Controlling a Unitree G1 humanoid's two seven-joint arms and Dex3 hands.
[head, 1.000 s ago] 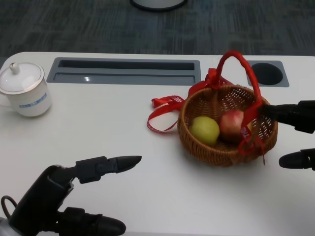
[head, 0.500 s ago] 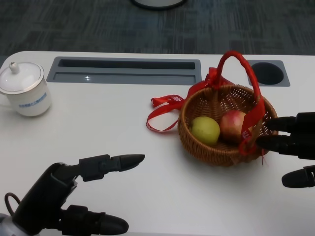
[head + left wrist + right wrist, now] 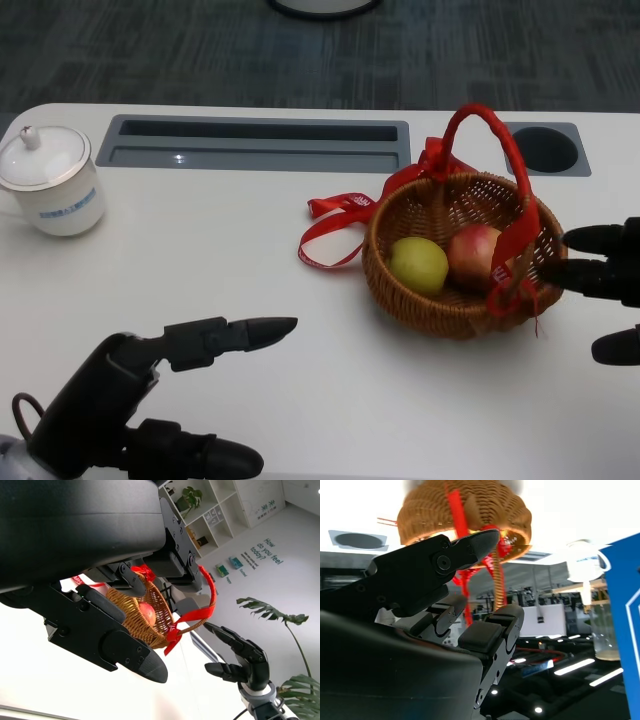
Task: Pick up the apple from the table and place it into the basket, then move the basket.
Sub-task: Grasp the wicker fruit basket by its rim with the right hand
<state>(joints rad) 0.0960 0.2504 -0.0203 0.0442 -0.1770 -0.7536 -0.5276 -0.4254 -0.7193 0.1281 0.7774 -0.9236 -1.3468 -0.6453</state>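
At the basket's (image 3: 462, 258) right rim, the right robot hand (image 3: 602, 285) sat spread and empty, the red apple (image 3: 471, 252) already inside; the loose ribbon handle (image 3: 492, 142) could snag fingers and tip it.

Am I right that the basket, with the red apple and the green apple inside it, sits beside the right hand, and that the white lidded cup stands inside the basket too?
Not quite: the head view shows the white lidded cup standing on the table at its far left, well apart from the basket. The rest holds: the red apple and green apple lie in the basket, beside the right hand.
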